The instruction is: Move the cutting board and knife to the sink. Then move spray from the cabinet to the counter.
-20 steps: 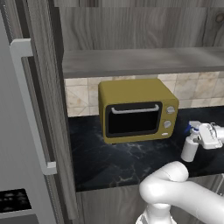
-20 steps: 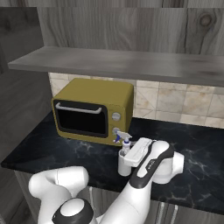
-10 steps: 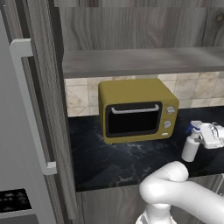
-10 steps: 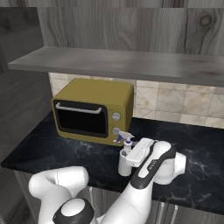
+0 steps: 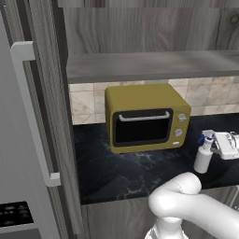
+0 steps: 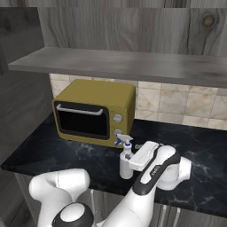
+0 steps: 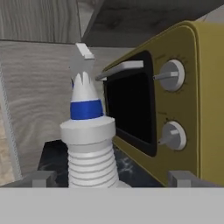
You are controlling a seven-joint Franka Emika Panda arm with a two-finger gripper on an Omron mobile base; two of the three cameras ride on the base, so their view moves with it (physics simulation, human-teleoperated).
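Two spread fingers of the gripper (image 7: 111,179) still flank the upright spray (image 7: 89,144) on the counter (image 5: 130,175), only the gripper has eased back slightly.

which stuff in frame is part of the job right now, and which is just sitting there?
Job:
- spray, upright on the counter, between the open claw fingers
- cabinet shelf above

Just there:
- yellow oven at the back of the counter
- grey fridge at the left
- tiled wall
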